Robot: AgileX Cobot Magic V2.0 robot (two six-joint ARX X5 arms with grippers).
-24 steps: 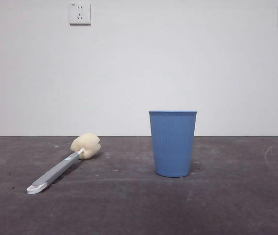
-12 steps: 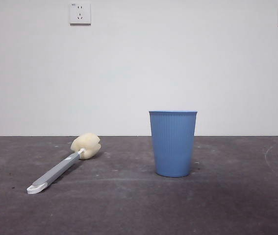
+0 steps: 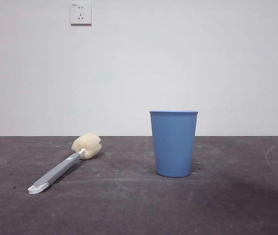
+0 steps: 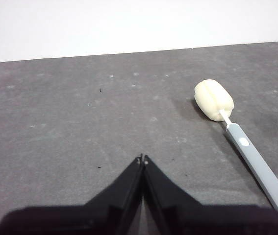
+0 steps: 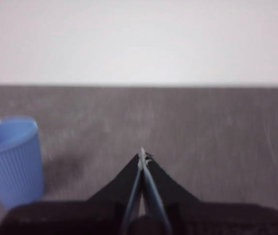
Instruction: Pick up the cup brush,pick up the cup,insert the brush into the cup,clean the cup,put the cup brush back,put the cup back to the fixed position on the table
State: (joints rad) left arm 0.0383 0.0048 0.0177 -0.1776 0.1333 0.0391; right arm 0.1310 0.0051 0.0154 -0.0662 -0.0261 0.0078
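Observation:
The cup brush [image 3: 63,167] lies flat on the table [image 3: 227,205] at the left, its cream sponge head [image 3: 87,146] toward the wall and the white looped end nearest the camera. The blue ribbed cup [image 3: 173,143] stands upright near the middle. In the left wrist view my left gripper [image 4: 142,158] is shut and empty, with the cup brush [image 4: 241,142] off to one side of it. My right gripper [image 5: 142,155] is shut too, holding nothing, apart from the cup [image 5: 10,159]. Neither arm shows in the front view.
A white wall rises behind the table's far edge, with two sockets [image 3: 80,13] high on it. Faint pale scuffs mark the dark tabletop [image 4: 55,122].
The cup and the brush have stayed put. The front picture has shifted very slightly to the right.

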